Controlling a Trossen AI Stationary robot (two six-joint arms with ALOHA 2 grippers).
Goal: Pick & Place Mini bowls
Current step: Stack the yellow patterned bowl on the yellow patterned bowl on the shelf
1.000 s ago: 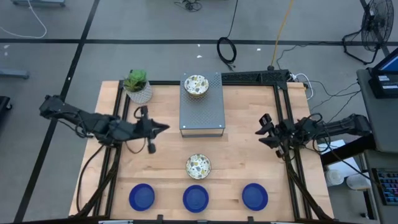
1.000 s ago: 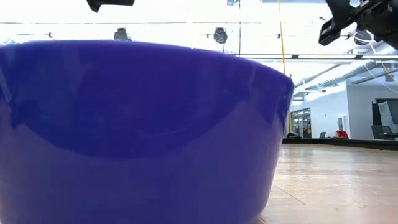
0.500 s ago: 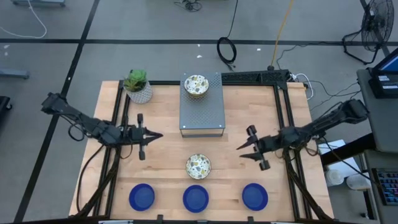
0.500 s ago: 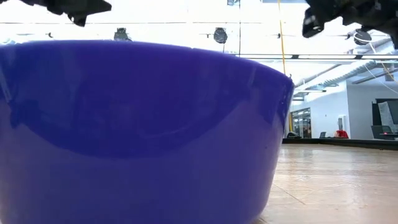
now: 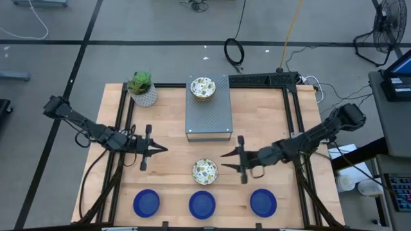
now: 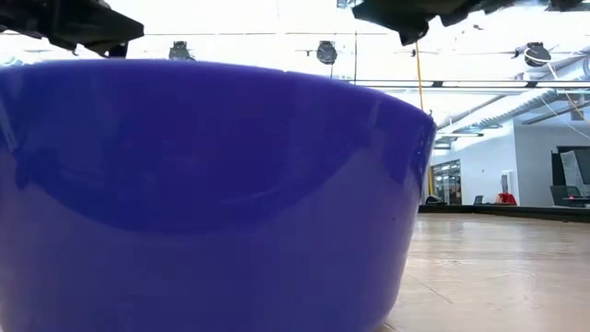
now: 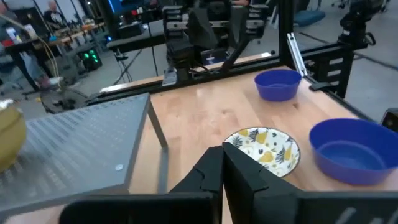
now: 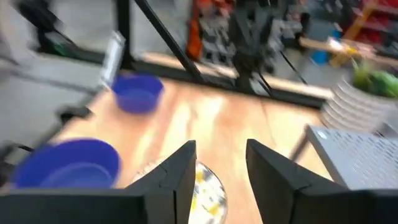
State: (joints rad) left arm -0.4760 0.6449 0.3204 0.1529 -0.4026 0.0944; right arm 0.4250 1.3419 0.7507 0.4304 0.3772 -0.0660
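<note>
Your right tool (image 5: pixel 230 162), fingers spread and empty, sits beside the speckled mini bowl (image 5: pixel 205 171) mid-counter, left tool (image 5: pixel 160 149) clenched; pinch its thin rim, likely light, stiff, slippery.

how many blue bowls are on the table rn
3, in a row along the table's near edge in the high view: left blue bowl, middle blue bowl, right blue bowl. None looks hidden from above.
</note>
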